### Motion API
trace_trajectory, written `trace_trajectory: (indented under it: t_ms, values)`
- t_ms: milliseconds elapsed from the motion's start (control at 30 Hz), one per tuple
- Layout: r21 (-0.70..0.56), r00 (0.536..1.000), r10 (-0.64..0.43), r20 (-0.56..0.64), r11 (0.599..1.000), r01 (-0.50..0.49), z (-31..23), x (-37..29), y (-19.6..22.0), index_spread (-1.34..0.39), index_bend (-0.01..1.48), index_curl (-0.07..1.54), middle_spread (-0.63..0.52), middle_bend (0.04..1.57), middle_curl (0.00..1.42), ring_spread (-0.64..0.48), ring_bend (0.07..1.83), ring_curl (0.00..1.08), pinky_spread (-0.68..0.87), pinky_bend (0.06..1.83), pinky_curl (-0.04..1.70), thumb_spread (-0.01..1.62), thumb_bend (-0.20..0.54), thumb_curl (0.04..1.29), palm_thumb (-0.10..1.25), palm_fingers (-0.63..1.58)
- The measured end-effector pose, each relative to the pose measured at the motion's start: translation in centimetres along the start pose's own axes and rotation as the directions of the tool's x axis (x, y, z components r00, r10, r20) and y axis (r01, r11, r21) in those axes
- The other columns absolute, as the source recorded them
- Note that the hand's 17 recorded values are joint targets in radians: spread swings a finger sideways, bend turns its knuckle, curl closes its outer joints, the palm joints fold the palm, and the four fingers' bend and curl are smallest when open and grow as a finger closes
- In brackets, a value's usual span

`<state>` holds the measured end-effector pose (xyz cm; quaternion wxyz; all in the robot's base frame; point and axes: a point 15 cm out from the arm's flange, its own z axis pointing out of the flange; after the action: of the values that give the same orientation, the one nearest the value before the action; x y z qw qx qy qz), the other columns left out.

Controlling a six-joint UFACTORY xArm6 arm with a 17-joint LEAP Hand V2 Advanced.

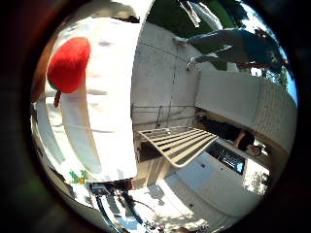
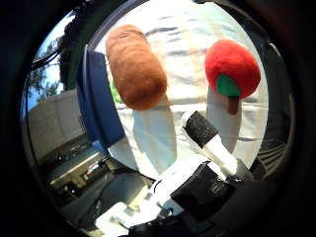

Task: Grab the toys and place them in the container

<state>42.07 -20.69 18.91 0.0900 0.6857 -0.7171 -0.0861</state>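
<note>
In the little finger side palm view, a red plush toy (image 1: 69, 64) with a green cap and a brown stem lies on a white cloth (image 1: 109, 111) that covers the desk. The toy is at about 10 o'clock of the picture and throws a long shadow over the cloth. Past the edge of the cloth there is a concrete floor (image 1: 165, 73), and on it stands a slatted metal bench (image 1: 177, 143), near 4 o'clock from the middle. No part of the hand shows in this view.

In the thumb side palm view, the same red toy is at about 2 o'clock on the white cloth, with its stem pointing toward the hand. A brown plush toy (image 2: 136, 66), long and rounded, lies at about 11 o'clock, well apart from the red one. Just beside the brown toy, at its 9 o'clock, stands a blue container (image 2: 98, 98), and something green (image 2: 115, 93) shows at its wall. The hand (image 2: 197, 163) comes in from 6 o'clock. One finger with a black pad (image 2: 200, 127) reaches out nearly straight between the two toys. It holds nothing and touches neither toy.
</note>
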Motion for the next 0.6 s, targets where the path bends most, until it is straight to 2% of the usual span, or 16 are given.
trace_trajectory:
  t_ms: [133,233,300,333,367,400,467,567,600]
  values:
    - [-0.031,1.0,-0.002,-0.004,1.0,0.002,1.8,0.1,-0.4,-0.07,0.17,0.26,0.02,0.2,0.35,0.27,0.44,0.34,0.42,0.54,0.23,1.13,-0.024,0.33,0.58,0.25]
    - [-0.031,1.0,-0.005,-0.019,1.0,0.005,2.3,0.6,-0.7,-0.07,0.14,0.25,0.0,0.21,0.36,0.26,0.52,0.36,0.43,0.57,0.23,1.13,-0.018,0.34,0.61,0.38]
    - [-0.045,0.999,-0.016,-0.035,0.999,0.014,2.5,0.6,-0.6,-0.09,0.11,0.23,-0.03,0.25,0.38,0.22,0.62,0.38,0.43,0.64,0.24,1.13,-0.014,0.34,0.63,0.52]
    - [-0.048,0.999,-0.022,-0.042,0.999,0.02,2.5,0.5,-0.6,-0.11,0.06,0.21,-0.04,0.3,0.4,0.21,0.72,0.42,0.42,0.73,0.27,1.13,-0.013,0.35,0.64,0.68]
    - [-0.054,0.998,-0.028,-0.049,0.998,0.025,2.5,0.5,-0.6,-0.11,0.06,0.21,-0.04,0.3,0.4,0.21,0.72,0.42,0.42,0.73,0.27,1.13,-0.013,0.35,0.64,0.68]
    - [-0.056,0.998,-0.029,-0.05,0.998,0.026,2.5,0.4,-0.6,-0.13,0.05,0.17,-0.06,0.33,0.41,0.19,0.79,0.42,0.42,0.8,0.27,1.13,-0.013,0.35,0.66,0.75]
    - [-0.066,0.998,-0.035,-0.057,0.997,0.031,2.5,0.4,-0.4,-0.18,0.02,0.12,-0.09,0.5,0.48,0.16,0.98,0.49,0.41,0.89,0.31,1.12,-0.006,0.37,0.71,0.92]
    - [-0.107,0.998,-0.04,-0.051,0.994,0.035,2.6,0.1,0.6,-0.26,0.1,0.06,-0.13,0.71,0.6,0.09,1.16,0.59,0.38,1.03,0.4,1.1,-0.008,0.39,0.75,1.04]
    - [-0.131,0.998,-0.039,-0.043,0.991,0.033,2.7,0.0,1.2,-0.28,0.11,0.04,-0.13,0.73,0.61,0.08,1.19,0.6,0.38,1.05,0.41,1.1,-0.007,0.39,0.77,1.03]
